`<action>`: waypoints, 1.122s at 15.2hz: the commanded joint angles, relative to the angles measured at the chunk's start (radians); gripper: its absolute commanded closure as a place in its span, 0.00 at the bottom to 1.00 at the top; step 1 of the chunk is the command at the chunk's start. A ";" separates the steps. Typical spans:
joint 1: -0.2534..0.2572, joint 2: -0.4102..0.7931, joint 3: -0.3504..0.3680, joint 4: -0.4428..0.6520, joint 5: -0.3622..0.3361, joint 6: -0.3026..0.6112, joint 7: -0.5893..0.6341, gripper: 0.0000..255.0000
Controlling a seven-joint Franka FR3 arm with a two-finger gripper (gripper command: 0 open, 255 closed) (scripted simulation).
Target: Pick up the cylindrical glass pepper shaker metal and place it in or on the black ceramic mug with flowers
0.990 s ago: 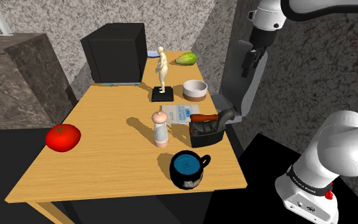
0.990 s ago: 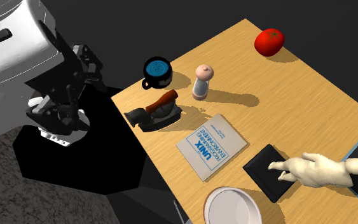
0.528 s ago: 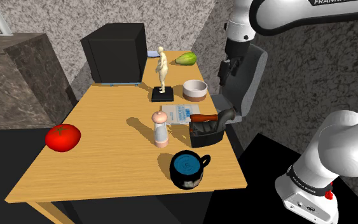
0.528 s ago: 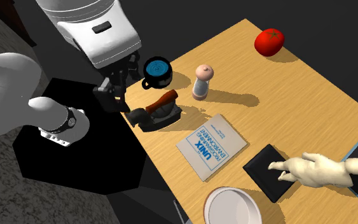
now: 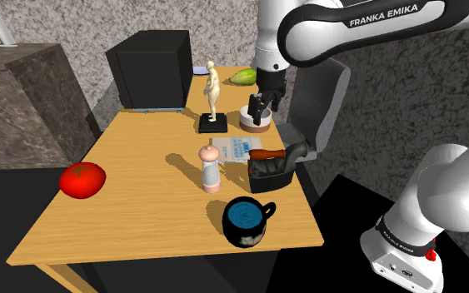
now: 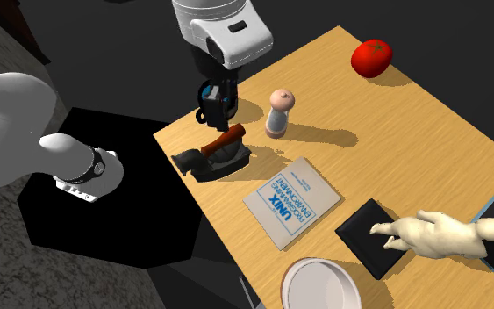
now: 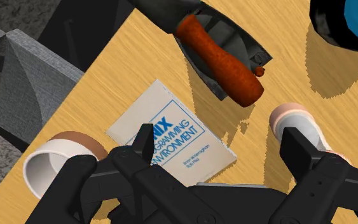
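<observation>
Found the all-black two-finger gripper (image 5: 257,106) released, its fingers (image 7: 139,156) spread apart and clasping nothing, hanging above the wooden table (image 5: 141,208) and pointing down at a white book with blue print (image 7: 171,133). Saw the pale cylindrical pepper shaker with a pinkish cap (image 5: 211,169) standing upright on the table just beside that book, unheld. Noted a dark flat iron with a red-brown handle (image 5: 272,164) near the shaker, and the black mug with a blue inside (image 5: 247,221) farther off by the table's edge.
</observation>
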 commanded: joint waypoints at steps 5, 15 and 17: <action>0.020 0.213 0.069 0.140 -0.037 0.043 0.129 0.00; 0.106 0.614 0.121 0.511 -0.155 0.012 0.322 0.00; 0.111 0.634 0.119 0.520 -0.161 0.020 0.329 0.00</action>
